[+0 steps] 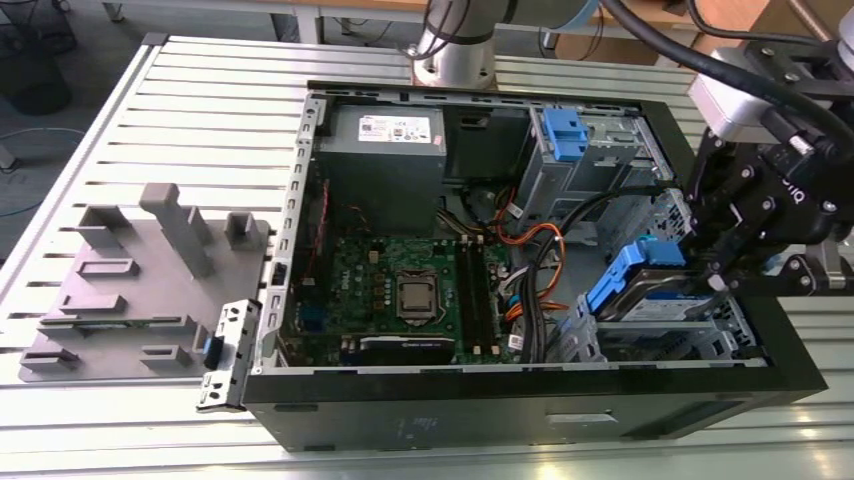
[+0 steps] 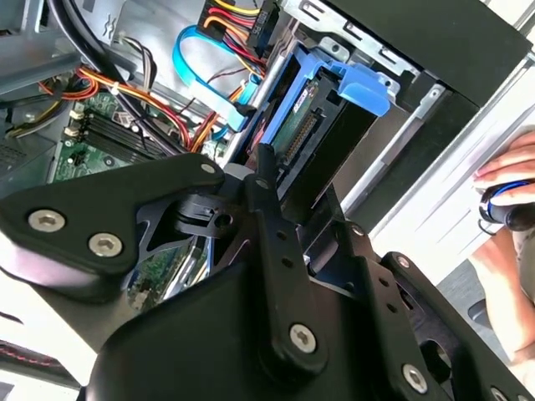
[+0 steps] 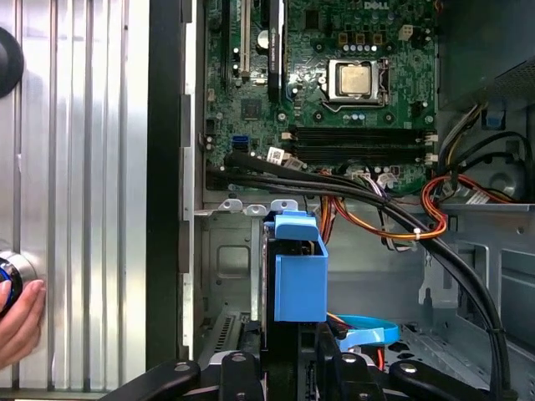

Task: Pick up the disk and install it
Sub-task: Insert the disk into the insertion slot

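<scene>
Your gripper [image 1: 705, 268] looks clenched on the disk [image 3: 299, 280], though the contact itself is partly hidden; the disk sits inside the computer case [image 1: 534, 402], tilted at the grey bay [image 3: 226, 251] in one corner of the case, not yet seated flat. If you press while it is skewed, the blue frame may bind on the bay wall and the disk could slip in the grasp. The cable bundle [image 3: 359, 194] runs close by inside the case and could get pinched. Mind the person's hand [image 3: 21, 322] just outside the case wall.
</scene>
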You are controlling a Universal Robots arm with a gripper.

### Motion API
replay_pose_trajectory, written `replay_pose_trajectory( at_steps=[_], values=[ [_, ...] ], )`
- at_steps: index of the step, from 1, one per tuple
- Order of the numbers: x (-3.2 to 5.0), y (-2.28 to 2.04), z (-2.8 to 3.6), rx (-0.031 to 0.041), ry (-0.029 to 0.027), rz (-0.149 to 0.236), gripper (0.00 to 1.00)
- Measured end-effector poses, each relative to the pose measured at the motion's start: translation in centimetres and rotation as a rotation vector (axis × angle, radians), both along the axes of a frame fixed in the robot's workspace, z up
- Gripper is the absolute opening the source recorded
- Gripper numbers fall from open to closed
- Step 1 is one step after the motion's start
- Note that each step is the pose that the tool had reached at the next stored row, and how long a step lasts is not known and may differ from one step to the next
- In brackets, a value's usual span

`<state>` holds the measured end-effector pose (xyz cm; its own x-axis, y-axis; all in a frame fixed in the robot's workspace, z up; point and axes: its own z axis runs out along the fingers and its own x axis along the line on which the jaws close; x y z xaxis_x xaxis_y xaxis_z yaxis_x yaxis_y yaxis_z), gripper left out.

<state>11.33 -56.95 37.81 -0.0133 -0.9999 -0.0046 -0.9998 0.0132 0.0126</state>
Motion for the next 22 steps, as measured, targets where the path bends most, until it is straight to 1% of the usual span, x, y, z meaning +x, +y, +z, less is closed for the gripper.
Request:
replay_pose_trajectory(
  at_steps=[3, 17, 22],
  values=[
    [0.00, -0.01, -0.39, -0.0001, 0.0000, 0.000, 0.35],
    [0.00, -0.30, -2.88, -0.0002, 0.0000, 0.000, 0.35],
    [0.00, -0.30, -3.01, -0.0004, 0.0000, 0.000, 0.35]
  ],
)
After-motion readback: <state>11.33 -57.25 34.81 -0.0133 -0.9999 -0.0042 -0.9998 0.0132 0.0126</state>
